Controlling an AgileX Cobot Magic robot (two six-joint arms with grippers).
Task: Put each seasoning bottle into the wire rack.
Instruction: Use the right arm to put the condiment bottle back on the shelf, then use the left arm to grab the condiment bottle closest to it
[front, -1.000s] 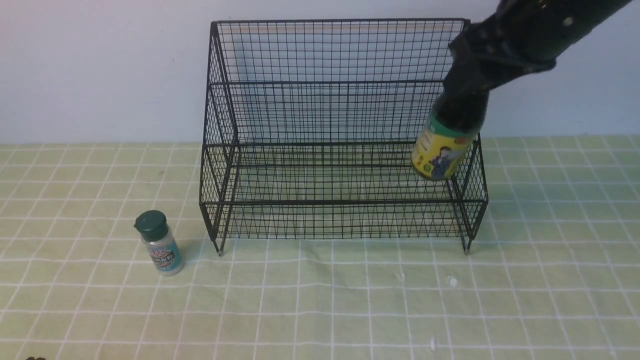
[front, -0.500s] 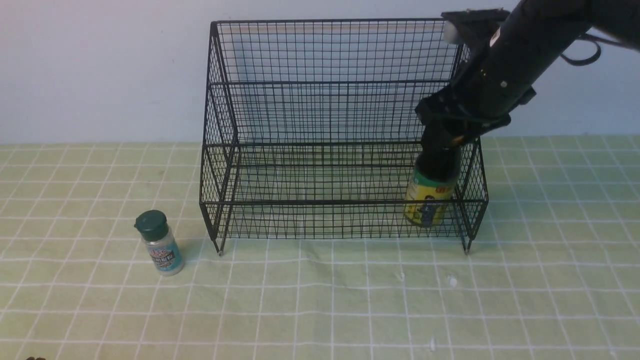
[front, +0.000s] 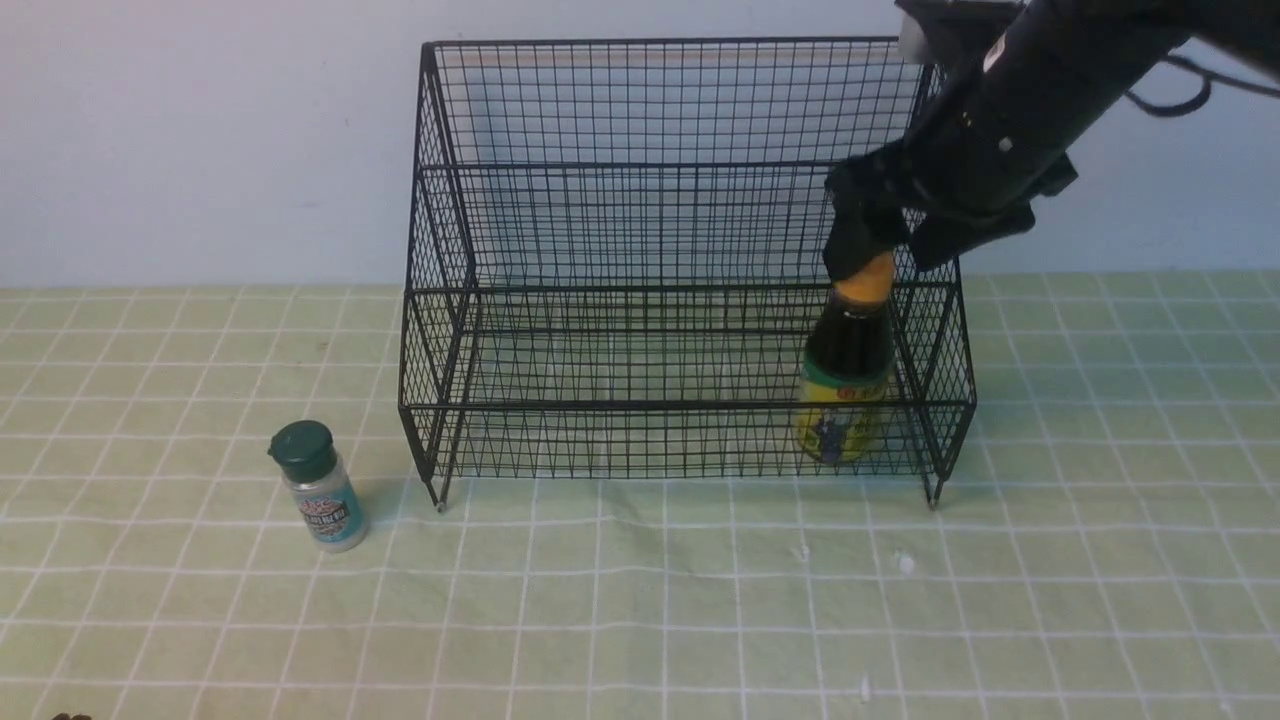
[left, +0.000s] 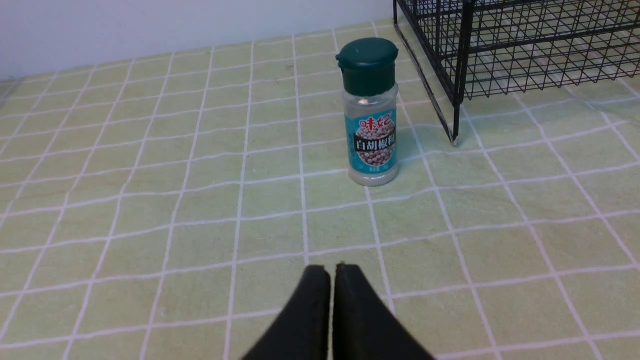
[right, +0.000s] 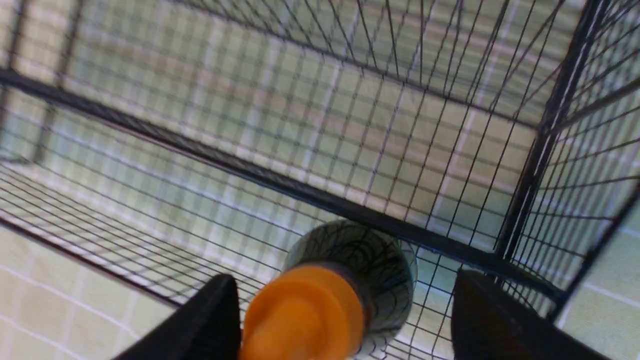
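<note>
The dark-sauce bottle (front: 840, 395) with its orange cap (right: 305, 315) and yellow label stands on the lower tier of the black wire rack (front: 650, 405), at its right end. My right gripper (front: 890, 262) hovers open just above the cap. The cap sits close to one finger (right: 210, 320), and a wide gap separates it from the other finger (right: 495, 320). The small shaker (front: 320, 490) with green cap and teal label stands upright on the cloth, left of the rack. In the left wrist view the shaker (left: 371, 115) is ahead of my left gripper (left: 332, 267), which is shut and empty.
A green checked cloth (front: 640, 600) covers the table, and a pale wall runs behind the rack. The rack's front left leg (left: 454, 135) stands just right of the shaker. The rack's upper tier (front: 650, 165) holds nothing.
The right gripper lowered the sauce bottle into the rack's lower tier, then opened its jaws and rose a little off the cap. The shaker and the left gripper have not moved.
</note>
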